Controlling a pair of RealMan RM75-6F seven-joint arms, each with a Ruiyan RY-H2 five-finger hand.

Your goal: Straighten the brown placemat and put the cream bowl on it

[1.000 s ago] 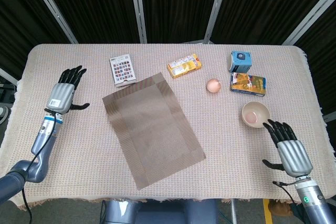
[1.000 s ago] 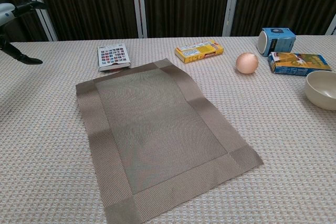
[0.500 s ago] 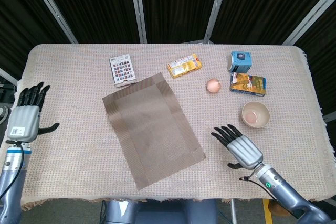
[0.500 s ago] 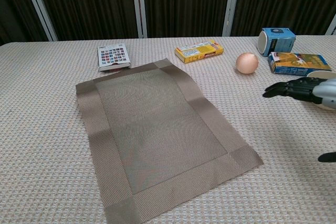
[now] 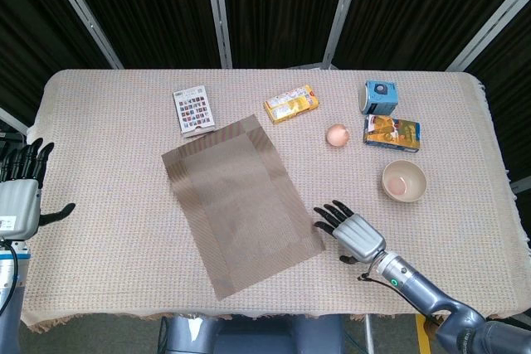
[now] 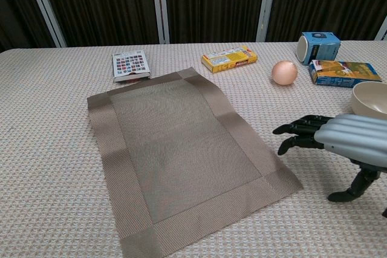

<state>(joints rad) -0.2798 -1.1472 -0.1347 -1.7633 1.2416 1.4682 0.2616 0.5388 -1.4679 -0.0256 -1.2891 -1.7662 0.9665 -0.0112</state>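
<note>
Straightening comes first: the right hand (image 5: pixel 355 234), fingers spread and empty, hovers beside the skewed placemat (image 5: pixel 241 205); next it should press that corner and turn it.

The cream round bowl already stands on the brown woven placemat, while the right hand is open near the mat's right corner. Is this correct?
Not quite. The cream round bowl stands on the beige tablecloth, well apart from the brown woven placemat, as the head view shows. The rest holds: the right hand is open near the mat's right corner.
</note>
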